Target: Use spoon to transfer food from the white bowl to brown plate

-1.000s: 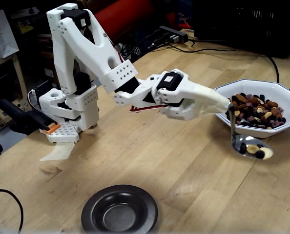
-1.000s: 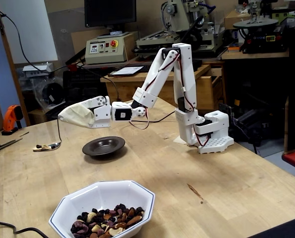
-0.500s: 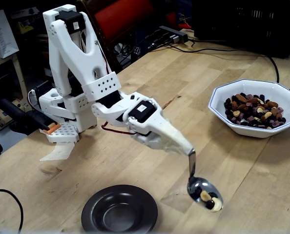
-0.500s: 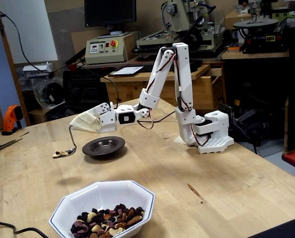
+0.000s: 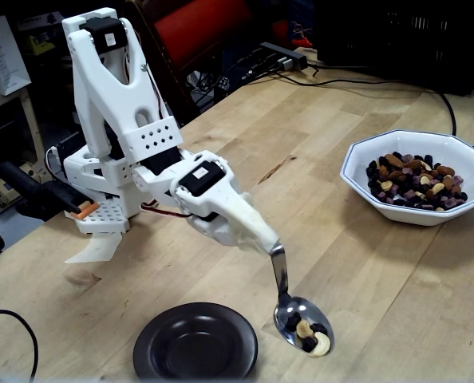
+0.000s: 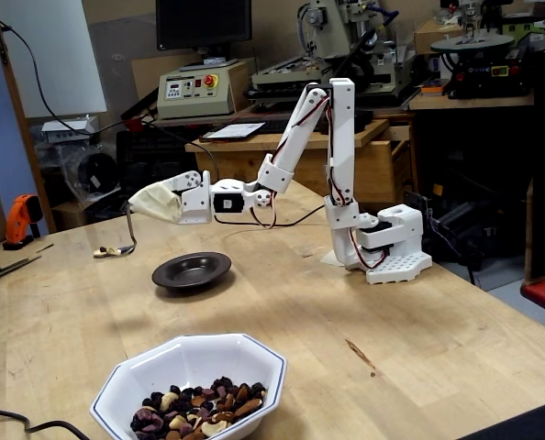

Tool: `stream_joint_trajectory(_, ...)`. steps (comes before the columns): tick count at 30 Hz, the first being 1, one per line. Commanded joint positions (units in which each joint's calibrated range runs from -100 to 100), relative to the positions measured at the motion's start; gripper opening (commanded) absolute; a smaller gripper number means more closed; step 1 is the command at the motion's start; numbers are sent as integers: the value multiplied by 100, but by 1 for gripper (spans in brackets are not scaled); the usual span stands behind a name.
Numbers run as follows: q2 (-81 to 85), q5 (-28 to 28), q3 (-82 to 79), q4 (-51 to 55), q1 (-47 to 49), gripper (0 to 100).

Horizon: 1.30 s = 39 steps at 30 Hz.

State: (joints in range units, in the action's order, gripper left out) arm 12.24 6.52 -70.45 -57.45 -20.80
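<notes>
On your counter [image 5: 357,263] the white bowl [image 5: 416,171] sits near the right edge. The brown plate [image 5: 195,341] lies at the near edge. Your tool [image 5: 262,237], wrapped in cloth, grips the spoon [image 5: 295,307]; handle hangs downward, loaded with food [image 5: 307,333], just right of the plate.

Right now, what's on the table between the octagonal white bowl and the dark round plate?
In both fixed views, only bare wood separates the white bowl and dark plate.
</notes>
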Motion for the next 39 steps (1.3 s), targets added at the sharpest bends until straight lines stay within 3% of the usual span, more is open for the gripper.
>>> stream_joint_trajectory(1, 466, -24, 37, -18, -149, 4)
stream_joint_trajectory(18, 449, -24, 1, -18, -905, 4)
stream_joint_trajectory(32, 561, -24, -1140, -89, -1068, 4)
stream_joint_trajectory(39, 1570, -24, -1167, -18, -1068, 4)
